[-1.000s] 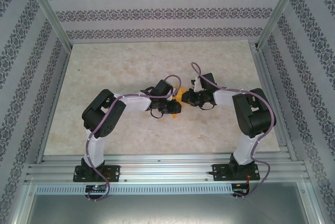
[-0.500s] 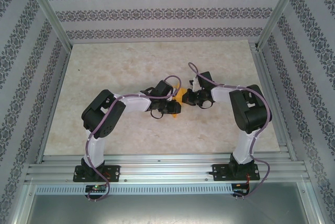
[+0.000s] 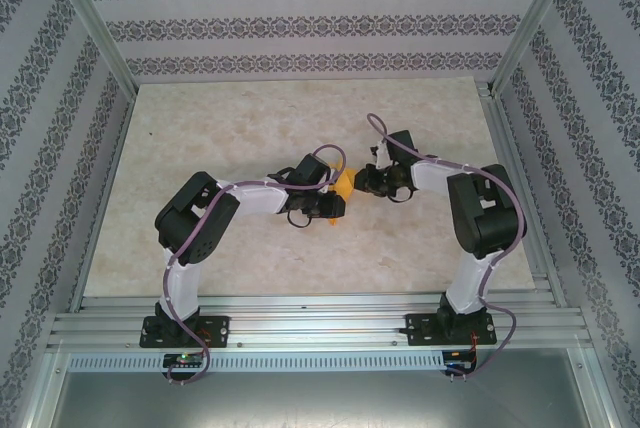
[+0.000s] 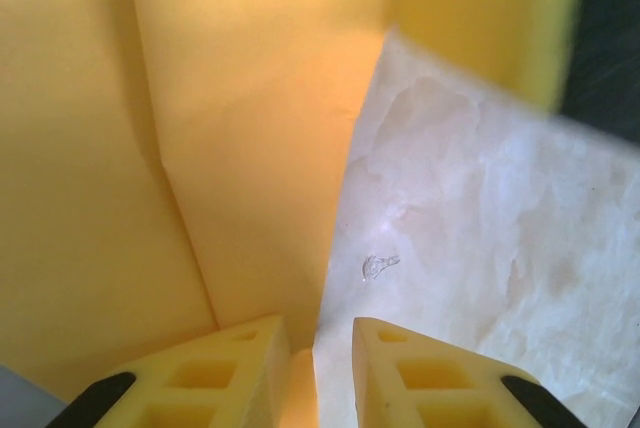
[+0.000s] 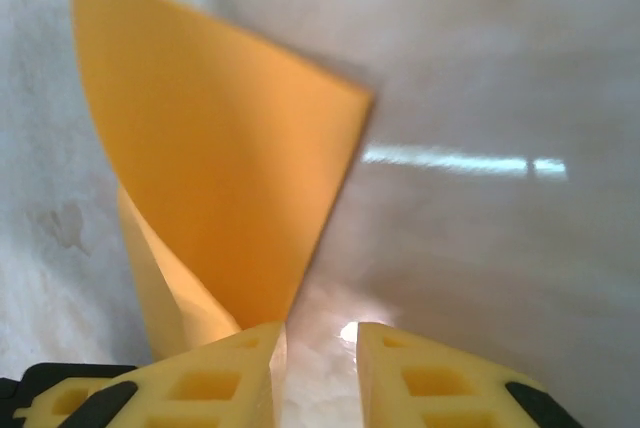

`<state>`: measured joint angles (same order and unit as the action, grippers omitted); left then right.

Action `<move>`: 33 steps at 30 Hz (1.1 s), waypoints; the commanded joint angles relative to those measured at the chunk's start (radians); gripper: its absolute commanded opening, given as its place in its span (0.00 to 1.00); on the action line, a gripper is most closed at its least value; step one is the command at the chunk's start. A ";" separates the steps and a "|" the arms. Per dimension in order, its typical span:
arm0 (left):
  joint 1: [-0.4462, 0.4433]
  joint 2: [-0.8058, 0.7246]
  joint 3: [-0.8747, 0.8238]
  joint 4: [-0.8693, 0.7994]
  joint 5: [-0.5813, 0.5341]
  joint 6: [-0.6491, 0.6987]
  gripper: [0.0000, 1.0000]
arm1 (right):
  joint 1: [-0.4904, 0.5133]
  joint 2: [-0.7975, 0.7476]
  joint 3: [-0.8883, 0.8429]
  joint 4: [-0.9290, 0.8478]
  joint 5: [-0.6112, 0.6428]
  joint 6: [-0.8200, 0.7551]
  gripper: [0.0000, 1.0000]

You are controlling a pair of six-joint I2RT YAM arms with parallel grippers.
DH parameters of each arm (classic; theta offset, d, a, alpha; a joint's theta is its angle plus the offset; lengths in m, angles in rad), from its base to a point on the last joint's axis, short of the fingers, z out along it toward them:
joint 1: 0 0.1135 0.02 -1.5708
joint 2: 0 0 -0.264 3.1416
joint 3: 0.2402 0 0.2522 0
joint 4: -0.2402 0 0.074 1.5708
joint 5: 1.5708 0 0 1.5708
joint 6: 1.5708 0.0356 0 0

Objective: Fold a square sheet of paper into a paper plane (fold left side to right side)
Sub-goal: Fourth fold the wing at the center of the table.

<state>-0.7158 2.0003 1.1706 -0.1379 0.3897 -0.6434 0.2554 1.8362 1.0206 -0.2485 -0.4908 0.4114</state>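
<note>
In your left wrist view, the left gripper (image 4: pixel 320 336) sits at 6 o'clock, its yellow fingers a narrow gap apart and not pinched together. An orange sliver of the sheet of paper (image 4: pixel 240 148) lies in that gap against the finger at 7 o'clock, and the pale table (image 4: pixel 480 248) shows through the rest of it. Beyond the fingers the sheet covers everything from 7 to 12 o'clock, with a crease running away from you. At 1 o'clock a blurred yellow shape is cut off by the frame edge; you cannot tell what it is. In your right wrist view, the right gripper (image 5: pixel 320 336) is also at 6 o'clock, narrowly parted and holding nothing, with the table (image 5: pixel 480 248) gleaming between the fingers. The sheet (image 5: pixel 220 178) rises just past the 7 o'clock finger as a raised flap; whether it touches that finger is unclear. From the top camera the creases and the finger gaps are too small to read. It does show the layout: the sheet (image 3: pixel 344 184) is a small orange patch mid-table (image 3: pixel 250 128), partly covered. The left gripper (image 3: pixel 335 206) is at its 7 o'clock and the right gripper (image 3: pixel 362 183) at its 3 o'clock.
</note>
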 commanded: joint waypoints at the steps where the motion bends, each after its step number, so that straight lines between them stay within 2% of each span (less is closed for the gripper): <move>1: -0.007 0.046 -0.061 -0.192 -0.083 0.007 0.27 | -0.015 -0.100 -0.028 -0.012 0.035 -0.033 0.25; 8: -0.007 0.046 -0.059 -0.193 -0.085 0.006 0.27 | 0.026 -0.130 -0.135 0.172 -0.105 0.111 0.13; 17: -0.007 0.043 -0.060 -0.196 -0.086 0.007 0.27 | 0.076 -0.038 -0.135 0.278 -0.135 0.180 0.10; 27: -0.007 0.032 -0.069 -0.191 -0.080 0.005 0.27 | 0.097 0.081 -0.061 0.245 -0.061 0.152 0.09; 33: -0.007 0.007 -0.104 -0.166 -0.063 0.003 0.28 | 0.104 0.095 -0.035 0.113 0.061 0.116 0.09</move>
<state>-0.7158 1.9789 1.1435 -0.1345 0.3786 -0.6434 0.3473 1.9038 0.9646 -0.0555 -0.5358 0.5682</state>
